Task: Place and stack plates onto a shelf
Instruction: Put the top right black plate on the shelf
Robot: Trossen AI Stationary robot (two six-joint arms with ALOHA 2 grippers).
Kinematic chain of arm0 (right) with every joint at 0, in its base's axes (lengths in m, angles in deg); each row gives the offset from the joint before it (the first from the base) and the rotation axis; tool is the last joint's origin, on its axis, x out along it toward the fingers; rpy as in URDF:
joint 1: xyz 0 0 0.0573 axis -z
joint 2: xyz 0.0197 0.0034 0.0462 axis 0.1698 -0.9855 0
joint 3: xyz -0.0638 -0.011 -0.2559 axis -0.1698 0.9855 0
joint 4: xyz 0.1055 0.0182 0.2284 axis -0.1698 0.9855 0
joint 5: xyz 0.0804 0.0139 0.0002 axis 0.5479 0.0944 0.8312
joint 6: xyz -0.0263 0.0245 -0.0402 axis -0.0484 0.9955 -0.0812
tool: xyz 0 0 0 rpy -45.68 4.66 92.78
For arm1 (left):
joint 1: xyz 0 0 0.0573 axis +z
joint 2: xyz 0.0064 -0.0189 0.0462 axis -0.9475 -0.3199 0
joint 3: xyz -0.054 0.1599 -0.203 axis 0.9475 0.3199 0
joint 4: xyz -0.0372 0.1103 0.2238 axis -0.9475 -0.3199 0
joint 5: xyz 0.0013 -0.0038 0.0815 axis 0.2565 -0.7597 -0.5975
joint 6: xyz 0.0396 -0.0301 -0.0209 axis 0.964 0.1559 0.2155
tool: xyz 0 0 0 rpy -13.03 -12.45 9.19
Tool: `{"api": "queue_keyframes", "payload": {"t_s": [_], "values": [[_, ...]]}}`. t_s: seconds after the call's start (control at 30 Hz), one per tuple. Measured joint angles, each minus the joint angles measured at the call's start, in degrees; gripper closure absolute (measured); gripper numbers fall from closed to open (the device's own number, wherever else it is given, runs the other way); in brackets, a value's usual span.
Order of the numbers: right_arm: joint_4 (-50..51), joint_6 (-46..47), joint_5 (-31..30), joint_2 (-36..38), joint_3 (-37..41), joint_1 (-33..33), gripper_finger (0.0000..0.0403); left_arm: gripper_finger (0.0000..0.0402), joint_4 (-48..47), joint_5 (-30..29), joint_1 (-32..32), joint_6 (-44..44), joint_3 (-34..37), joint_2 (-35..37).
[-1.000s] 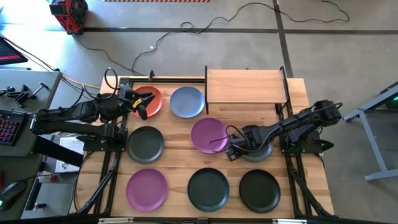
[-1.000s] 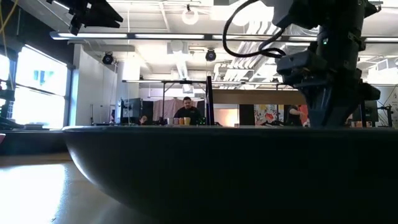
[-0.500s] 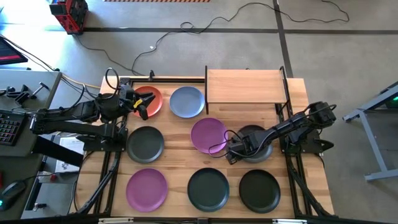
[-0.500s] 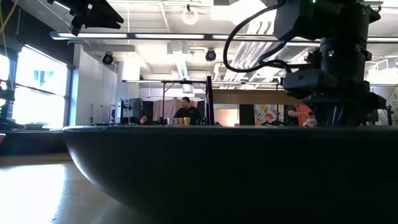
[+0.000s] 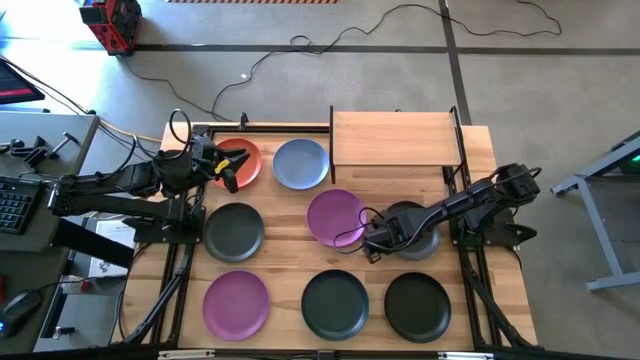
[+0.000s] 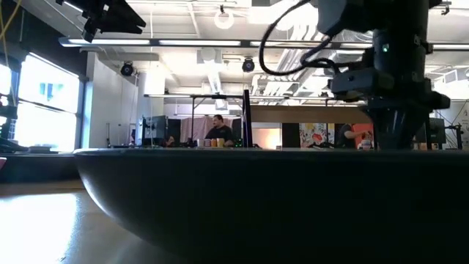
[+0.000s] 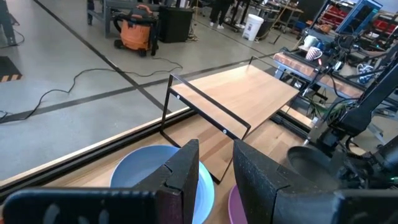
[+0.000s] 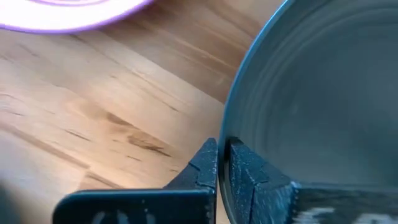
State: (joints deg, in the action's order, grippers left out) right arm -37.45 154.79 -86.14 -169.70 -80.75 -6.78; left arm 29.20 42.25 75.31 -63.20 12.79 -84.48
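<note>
Right end effector point(image 5: 372, 240): closed on the left rim of a dark grey plate point(image 5: 412, 230), 1 finger point(image 8: 202, 163) outside the rim and the other inside it, so the edge is pinched between them; it sits low at the tabletop point(image 5: 285, 255), just beside the purple plate point(image 5: 336, 216).
Right arm pose: stretched leftward from its base at the right edge of the tabletop, elbow raised near that base, forearm sloping down across the held plate to the wrist.
Left end effector point(image 5: 226, 170): fingers point(image 7: 184, 174) part-open with a narrow gap and nothing between them, hovering over the orange plate point(image 5: 238, 162) at the rear left.
Left arm pose: reaching in from the left side, held roughly level, wrist pointed toward the shelf.
Shelf point(image 5: 395, 138): light-wood board on thin dark posts at the rear right of the tabletop, with no plate on it.
Pale blue plate point(image 5: 300, 163): rear row, between the orange plate and the shelf.
Middle row: 1 dark plate point(image 5: 233, 230) on the left, then the purple plate, then the gripped dark grey plate.
Front row: second purple plate point(image 5: 236, 303) on the left, 2 dark plates point(image 5: 335, 303) beside it to the right.
Low view: a dark plate rim fills the foreground, with the right arm standing above it.
</note>
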Motion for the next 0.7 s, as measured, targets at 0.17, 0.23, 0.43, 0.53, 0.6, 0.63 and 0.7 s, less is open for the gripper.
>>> {"api": "queue_keyframes", "payload": {"t_s": [0.17, 0.23, 0.43, 0.53, 0.6, 0.63, 0.7], "values": [[2.0, 0.0, 0.0, 0.0, -2.5, 0.0, 0.0403, 0.0314, 0.0, 0.0, 0.0, 0.0, 0.0, 0.0], [2.9, 0.0, 0.0, 0.0, -3.8, 0.0, 0.0402, 0.0314, 0.0, 0.0, 0.0, 0.0, 0.0, 0.0], [8.5, 0.4, 0.0, 0.0, -10.0, 0.0, 0.0401, 0.0314, 0.0, 0.0, 0.0, 0.1, 0.0, 0.0], [12.0, 1.5, 0.0, 0.0, -13.4, -0.1, 0.0401, 0.0314, 0.0, 0.0, 0.0, 0.1, 0.0, 0.0], [14.4, 1.5, -1.1, 0.0, -15.6, -0.3, 0.0402, 0.0314, 0.0, 0.0, 0.0, 0.1, 0.0, 0.0], [15.4, 1.5, -1.7, 0.0, -16.8, -0.4, 0.0402, 0.0314, 0.0, 0.0, 0.0, 0.1, 0.0, 0.0], [17.2, 1.5, -2.5, 0.0, -19.0, -0.4, 0.0402, 0.0314, 0.0, 0.0, 0.0, 0.1, 0.0, 0.0]]}}
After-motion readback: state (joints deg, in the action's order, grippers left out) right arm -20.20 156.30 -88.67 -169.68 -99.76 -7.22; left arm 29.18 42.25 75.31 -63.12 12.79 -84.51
